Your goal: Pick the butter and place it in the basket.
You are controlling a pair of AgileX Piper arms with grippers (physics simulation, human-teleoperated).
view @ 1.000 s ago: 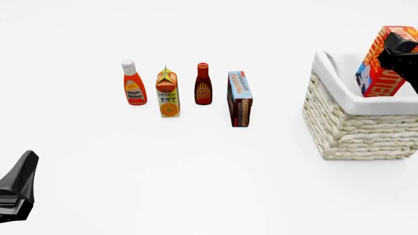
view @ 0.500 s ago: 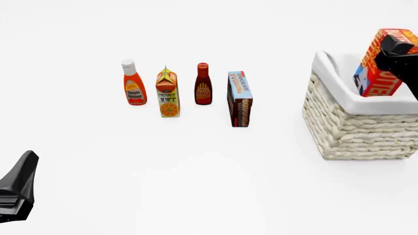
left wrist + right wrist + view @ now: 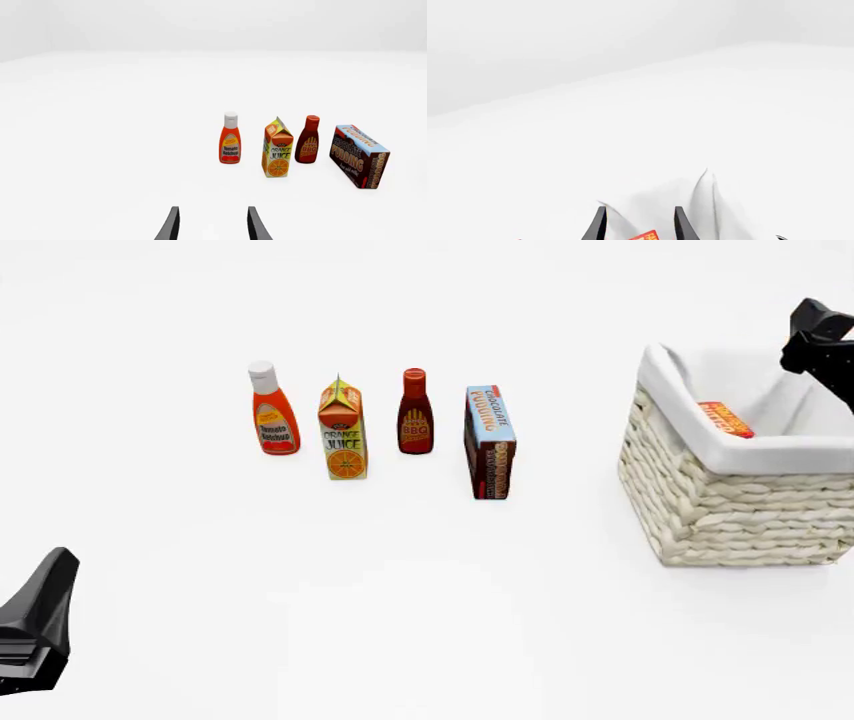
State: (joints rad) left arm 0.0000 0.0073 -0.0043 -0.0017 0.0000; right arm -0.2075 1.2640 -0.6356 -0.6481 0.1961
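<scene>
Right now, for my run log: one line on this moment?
butter: in basket | right gripper: open, above basket | left gripper: open, idle

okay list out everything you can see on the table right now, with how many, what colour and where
ketchup bottle: one, orange-red with white cap, left end of the row
orange juice carton: one, orange and white, beside the ketchup
BBQ sauce bottle: one, dark red, right of the juice
chocolate pudding box: one, brown and blue, right end of the row
basket: one, cream woven with white liner, far right
butter: one, red-orange, inside the basket
left end effector: black, open, near left, holding nothing
right end effector: black, open, above the basket
</scene>
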